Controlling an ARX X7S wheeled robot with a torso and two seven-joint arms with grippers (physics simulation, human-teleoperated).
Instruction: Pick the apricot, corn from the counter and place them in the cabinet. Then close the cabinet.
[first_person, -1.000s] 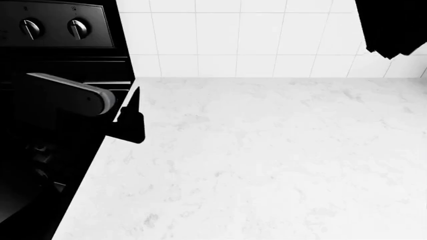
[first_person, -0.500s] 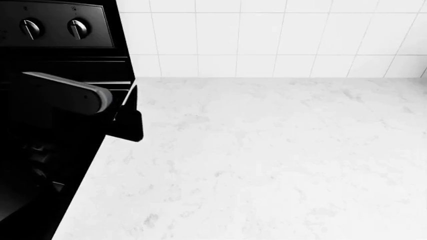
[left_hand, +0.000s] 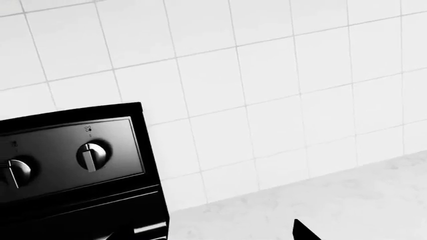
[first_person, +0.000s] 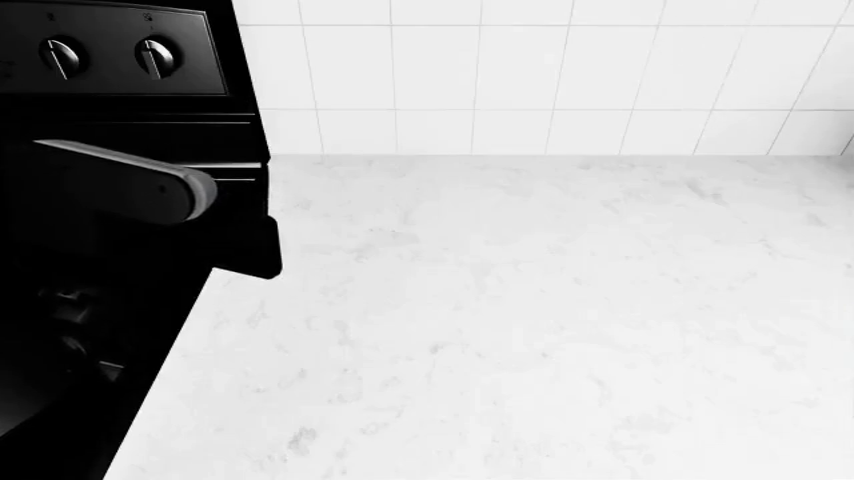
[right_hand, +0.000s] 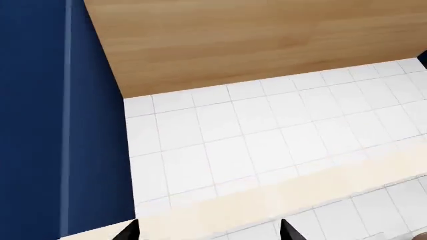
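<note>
From the head view we see the counter (first_person: 534, 320) as a broad white stone-look surface with faint grey marbling, running back to a wall of white tiles (first_person: 534, 80). A black stove (first_person: 120, 60) with two round knobs (first_person: 158, 56) stands at its left edge. The stretch of surface in view is bare; neither the apricot nor the corn shows in any of our views, so we cannot say where they lie or how they sit relative to either gripper.

Our left arm (first_person: 127, 180) lies across the stove front as a grey-white link with dark parts below it, just at the surface's left edge. In the left wrist view two dark tips of the left gripper (left_hand: 303, 232) show well apart, above the surface near the stove, with nothing between them.

In the right wrist view two dark fingertips (right_hand: 128, 231) of the right gripper (right_hand: 208, 231) stand well apart with nothing between them, facing a wood-coloured panel (right_hand: 253, 40), a blue panel (right_hand: 47, 115) and white tiling.
</note>
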